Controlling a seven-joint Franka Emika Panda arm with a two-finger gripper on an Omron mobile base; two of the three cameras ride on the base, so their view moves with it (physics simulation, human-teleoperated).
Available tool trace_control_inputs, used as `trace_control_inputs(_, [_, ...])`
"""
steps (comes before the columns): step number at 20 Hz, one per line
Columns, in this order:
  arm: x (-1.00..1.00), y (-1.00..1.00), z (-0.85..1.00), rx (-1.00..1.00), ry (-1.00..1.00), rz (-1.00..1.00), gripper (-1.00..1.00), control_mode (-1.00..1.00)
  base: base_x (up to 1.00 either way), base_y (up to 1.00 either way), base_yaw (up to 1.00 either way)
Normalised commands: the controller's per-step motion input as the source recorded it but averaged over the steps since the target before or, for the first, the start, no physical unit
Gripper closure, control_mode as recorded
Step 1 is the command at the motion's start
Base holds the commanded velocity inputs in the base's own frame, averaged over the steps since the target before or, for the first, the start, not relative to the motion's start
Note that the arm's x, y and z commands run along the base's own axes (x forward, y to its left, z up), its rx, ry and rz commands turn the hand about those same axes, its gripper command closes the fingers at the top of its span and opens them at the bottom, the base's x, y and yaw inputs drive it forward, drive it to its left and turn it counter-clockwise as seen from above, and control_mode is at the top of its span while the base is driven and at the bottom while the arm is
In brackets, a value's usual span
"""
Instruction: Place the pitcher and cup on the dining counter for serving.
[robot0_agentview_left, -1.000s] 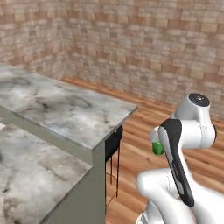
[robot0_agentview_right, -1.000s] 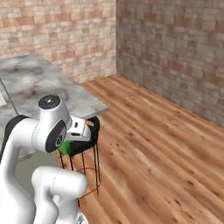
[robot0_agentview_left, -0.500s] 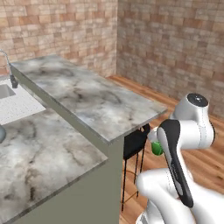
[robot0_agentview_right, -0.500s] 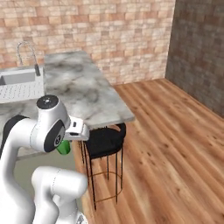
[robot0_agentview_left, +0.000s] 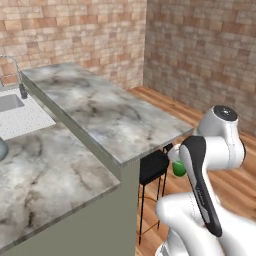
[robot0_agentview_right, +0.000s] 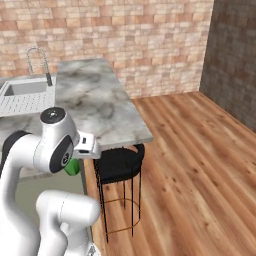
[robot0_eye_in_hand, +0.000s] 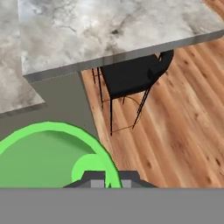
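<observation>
Gripper (robot0_eye_in_hand: 107, 177) closed on the cup (robot0_eye_in_hand: 52, 155); green rim pinched between the finger tips at the bottom of the hand view, open mouth facing the camera. Cup (robot0_agentview_left: 178, 167) also seen as a green patch tucked close against the arm in the left base view, and below the hand in the right base view (robot0_agentview_right: 72, 166).

Cup carried low, beside the robot, below the level of the dining counter (robot0_agentview_left: 107, 117) slab. Not yet on the stone. Counter top (robot0_agentview_right: 95, 105) bare in the stretch nearest the arm.

Key relation: dining counter (robot0_eye_in_hand: 109, 30) ahead of and above the held cup, with its overhanging edge between hand and landing spot. Black stool (robot0_eye_in_hand: 131, 76) directly under that overhang, near the corner. Cup's long axis judged to run roughly along the gripper's viewing line; upright or tilted relative to the room not resolvable from these views.

Judgement: transport step, cup in hand, placement pending. Next move likely a lift clear of the slab edge, then forward over the marbled top. Risk: clipping the overhang if raised too late.

Sink and white drainboard (robot0_agentview_right: 27, 102) on the lower counter, well apart from the hand. Pitcher not identified with confidence.
</observation>
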Motion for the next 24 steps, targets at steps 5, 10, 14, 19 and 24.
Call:
trace_control_inputs(5, [0.04, 0.08, 1.00, 0.00, 0.00, 0.01, 1.00, -1.00, 0.00, 0.00, 0.00])
trace_control_inputs(10, [0.25, 0.01, 1.00, 0.01, 0.00, 0.00, 1.00, -1.00, 0.00, 0.00, 0.00])
trace_control_inputs(14, [0.76, 0.00, 0.31, 0.14, 0.05, 0.00, 1.00, -1.00, 0.00, 0.00, 0.00])
trace_control_inputs(19, [1.00, 0.00, 0.00, 0.25, 0.04, 0.00, 1.00, -1.00, 0.00, 0.00, 0.00])
trace_control_inputs(24, [0.45, 0.00, 0.00, 0.13, 0.00, 0.00, 1.00, -1.00, 0.00, 0.00, 0.00])
